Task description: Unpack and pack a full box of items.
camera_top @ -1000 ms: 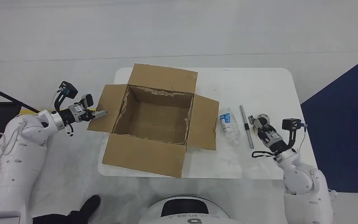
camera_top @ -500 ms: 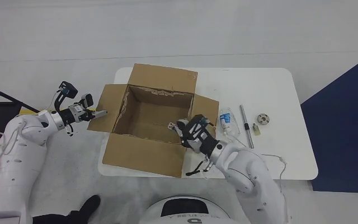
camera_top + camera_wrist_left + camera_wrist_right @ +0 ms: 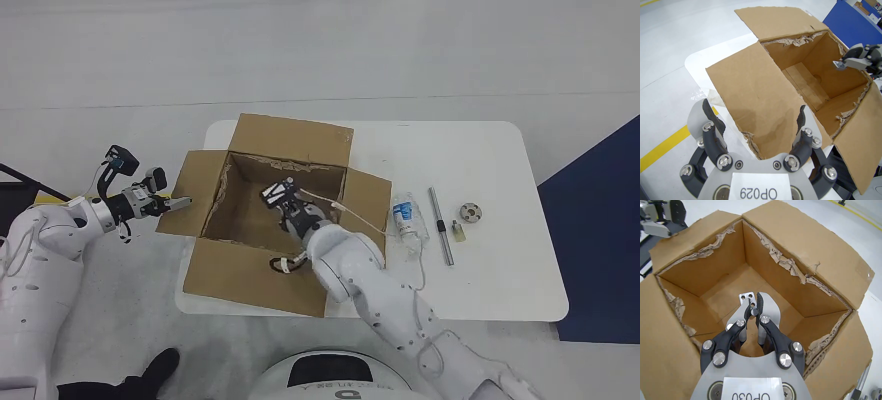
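An open cardboard box (image 3: 295, 140) stands on the left part of the table with its four flaps spread and its floor bare. My right gripper (image 3: 281, 194) hangs over the box's inside, shut on a small metal plate (image 3: 746, 297) with several holes. The left wrist view shows that plate (image 3: 838, 65) in the fingertips above the box's far wall. My left gripper (image 3: 178, 203) is at the outer edge of the box's left flap (image 3: 753, 91). It is open, and the flap's torn edge lies between its fingers (image 3: 712, 115).
On the table to the right of the box lie a water bottle (image 3: 408, 222), a metal rod (image 3: 441, 226), a round metal part (image 3: 470, 211) and a small piece (image 3: 456, 231). The table's far right part is bare.
My right arm swung from the table's right side, past the box's near right corner, to above the box's inside, carrying the plate. The left arm has not moved.
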`<state>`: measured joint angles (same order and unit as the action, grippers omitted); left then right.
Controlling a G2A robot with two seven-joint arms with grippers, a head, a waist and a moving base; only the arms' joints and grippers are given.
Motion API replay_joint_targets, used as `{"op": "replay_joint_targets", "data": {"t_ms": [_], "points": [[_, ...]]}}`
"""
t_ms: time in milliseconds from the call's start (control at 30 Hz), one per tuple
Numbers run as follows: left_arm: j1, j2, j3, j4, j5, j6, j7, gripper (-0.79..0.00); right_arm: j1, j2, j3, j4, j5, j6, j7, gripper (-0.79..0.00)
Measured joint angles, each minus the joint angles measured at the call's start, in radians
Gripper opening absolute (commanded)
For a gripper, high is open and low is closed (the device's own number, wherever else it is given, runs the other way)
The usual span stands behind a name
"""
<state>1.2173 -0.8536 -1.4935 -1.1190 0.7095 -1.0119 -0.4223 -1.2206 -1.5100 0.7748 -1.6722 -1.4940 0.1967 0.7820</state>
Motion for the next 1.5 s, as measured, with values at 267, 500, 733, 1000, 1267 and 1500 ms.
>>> {"op": "replay_joint_targets", "data": {"t_ms": [267,500,733,1000,1267,1500], "points": [[0.0,0.0,0.0,0.0,0.0,0.0,0.0,0.0,0.11,-0.047,-0.06,0.097,-0.01,0.124,0.152,-0.533],[0.0,0.0,0.0,0.0,0.0,0.0,0.0,0.0,0.123,-0.063,-0.061,0.099,-0.022,0.134,0.176,-0.4],[0.0,0.0,0.0,0.0,0.0,0.0,0.0,0.0,-0.027,-0.027,0.032,-0.159,-0.061,0.057,0.075,-0.372],[0.0,0.0,0.0,0.0,0.0,0.0,0.0,0.0,-0.506,0.069,0.432,-0.671,0.085,-0.251,-0.241,-0.172],[0.0,0.0,0.0,0.0,0.0,0.0,0.0,0.0,-0.744,0.093,0.804,-0.655,0.38,-0.38,-0.479,0.0],[0.0,0.0,0.0,0.0,0.0,0.0,0.0,0.0,-0.742,0.093,0.804,-0.655,0.376,-0.374,-0.476,0.0]]}}
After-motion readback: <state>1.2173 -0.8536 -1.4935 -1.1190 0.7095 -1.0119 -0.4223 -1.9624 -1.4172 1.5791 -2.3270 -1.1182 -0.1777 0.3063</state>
